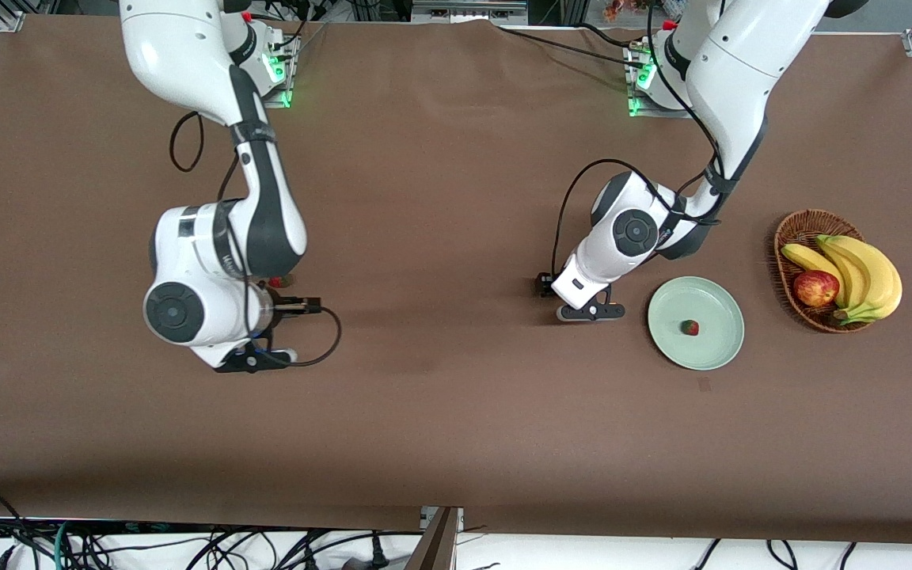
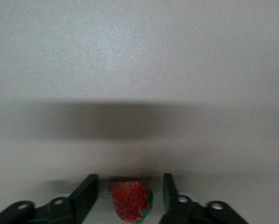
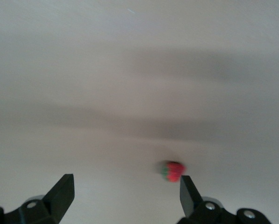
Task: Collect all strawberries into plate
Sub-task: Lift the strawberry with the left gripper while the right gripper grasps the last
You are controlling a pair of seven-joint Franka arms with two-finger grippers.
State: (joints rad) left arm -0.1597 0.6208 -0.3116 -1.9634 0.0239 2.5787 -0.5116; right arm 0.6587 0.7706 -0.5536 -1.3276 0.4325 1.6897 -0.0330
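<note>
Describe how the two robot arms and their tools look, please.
Both arms have glossy white shells with dark grey joint bands and round grey caps at the wrists. Black cables loop loosely along each arm. The left tool and the right tool each have two flat black fingers with small round screw holes. Green lights glow at both bases.

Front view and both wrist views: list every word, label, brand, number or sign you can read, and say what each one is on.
No text can be read in these pictures.
Right arm: dark lettering runs down the white wrist link, too small and partly hidden to read.
Left arm: a small dark mark on the link beside the joint, too small to read.
Plate, basket, table: no marking shows.
Both wrist views: no text.
</note>
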